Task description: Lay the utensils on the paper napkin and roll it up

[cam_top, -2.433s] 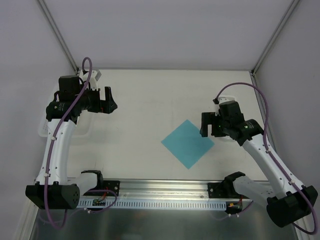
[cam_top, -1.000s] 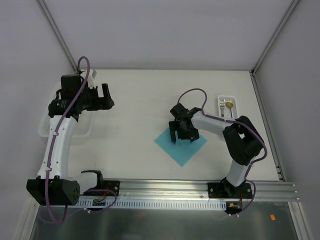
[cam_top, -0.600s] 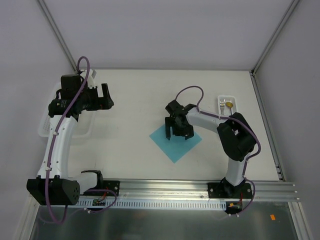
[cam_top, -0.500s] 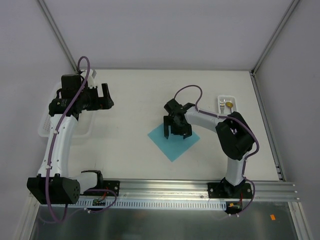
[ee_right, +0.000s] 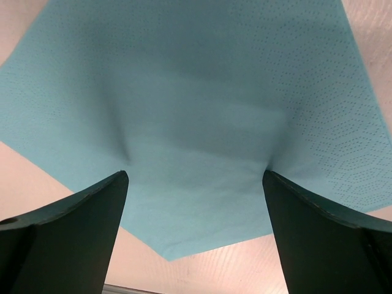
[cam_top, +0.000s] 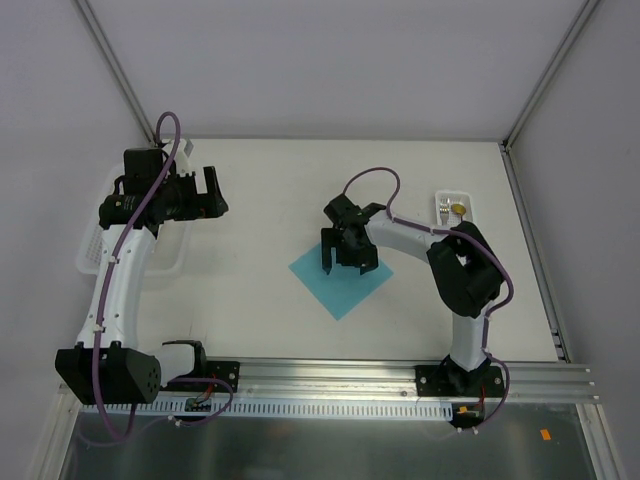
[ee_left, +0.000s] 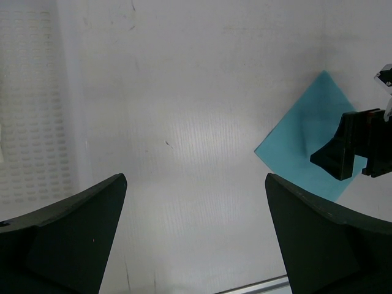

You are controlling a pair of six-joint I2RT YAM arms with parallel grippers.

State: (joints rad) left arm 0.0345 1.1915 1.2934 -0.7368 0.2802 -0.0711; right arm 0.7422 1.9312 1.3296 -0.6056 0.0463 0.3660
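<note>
**Napkin mid-bench, utensils away to its right**

The paper napkin (cam_top: 340,294) lies flat mid-bench, a diamond. The right hand (cam_top: 345,262) stands on it, spread, tips seemingly pressing the sheet. The utensils (cam_top: 455,210) lie well apart to the right, likely the right arm's reach. The left hand (cam_top: 213,195) hovers spread, far left.

**Q:** How is the left arm (cam_top: 113,292) posed?
**A:** Raised at far left, elbow bent. The left gripper (cam_top: 207,192) points toward the right, jaws wide apart, holding nothing.
**Q:** And the right arm (cam_top: 463,285)?
**A:** Folded back over its base, reaching left toward centre. The right gripper (cam_top: 341,262) points down, jaws spread wide, gripping nothing.
</note>
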